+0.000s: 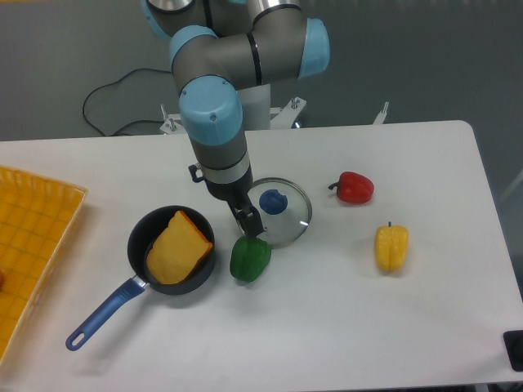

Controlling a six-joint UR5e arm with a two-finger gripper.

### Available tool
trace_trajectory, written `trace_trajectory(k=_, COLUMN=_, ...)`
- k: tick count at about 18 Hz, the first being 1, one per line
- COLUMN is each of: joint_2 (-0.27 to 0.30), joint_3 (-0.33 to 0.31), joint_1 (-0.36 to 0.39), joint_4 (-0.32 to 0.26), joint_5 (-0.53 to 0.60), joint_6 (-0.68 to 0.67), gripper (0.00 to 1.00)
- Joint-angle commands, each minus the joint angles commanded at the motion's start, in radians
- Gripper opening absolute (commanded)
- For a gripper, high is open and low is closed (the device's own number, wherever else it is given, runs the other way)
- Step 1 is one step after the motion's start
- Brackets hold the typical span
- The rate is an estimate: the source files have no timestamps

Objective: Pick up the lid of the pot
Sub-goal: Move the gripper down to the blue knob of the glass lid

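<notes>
Nearest the camera, the pan (139, 242) is located to the image left of the pot lid (290, 227), apart from it; the pan may be struck if the approach is widened on that side. The green pepper (249, 260) is located just beside the near edge of the pot lid. If the descent is misaligned, the green pepper may be pinched or the pot lid may be displaced. The gripper (250, 226) is seen at the image-left edge of the pot lid, off its blue knob (274, 202). Jaw opening, and whether anything is held, cannot be determined from this view. If the blue knob is gripped off-centre, tilting or slip may result. Farther back, to the image right of the pot lid, the red pepper (355, 189) is located; contact is judged unlikely.
</notes>
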Motion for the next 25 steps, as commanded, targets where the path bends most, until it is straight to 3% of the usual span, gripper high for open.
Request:
trace_trajectory(k=8, joint_2=-0.002, joint_3=-0.005, joint_1=-0.011, joint_4=-0.005, joint_5=0.003, joint_6=-0.008, gripper=1.0)
trace_trajectory(k=13, joint_2=0.021, joint_3=-0.075, joint_1=-0.003, joint_4=0.008, joint_5=-0.005, joint_6=-0.006, gripper=1.0)
trace_trajectory(k=25, joint_2=0.091, joint_3=-0.15, joint_1=0.04, joint_4=0.003, joint_5=0.008, joint_6=-0.014, gripper=1.0)
